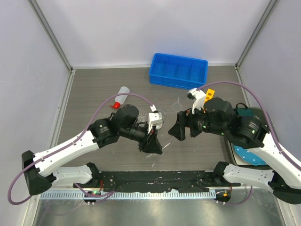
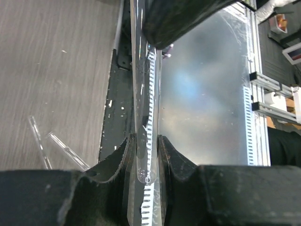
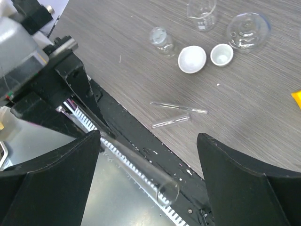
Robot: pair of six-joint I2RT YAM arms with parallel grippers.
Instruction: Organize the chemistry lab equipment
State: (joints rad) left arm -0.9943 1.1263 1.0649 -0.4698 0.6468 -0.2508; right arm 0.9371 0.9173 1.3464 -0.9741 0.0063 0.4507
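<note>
Glass tube (image 2: 141, 117) sits clamped between the left gripper's (image 2: 144, 141) closed fingers. Its rounded end lies back between them and the rest runs out past the tips. The right gripper (image 3: 148, 141) faces it, fingers spread wide and gripping nothing; the tube's open end shows between them, touching neither. Beyond the right fingers two loose tubes (image 3: 178, 109) lie on the table (image 3: 117, 42). Farther on, two white dishes (image 3: 192, 59) sit side by side, near a beaker (image 3: 202, 14).

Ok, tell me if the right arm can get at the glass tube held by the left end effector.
Probably yes: the right end effector is open, and the glass tube pokes its free end toward it with nothing between.
</note>
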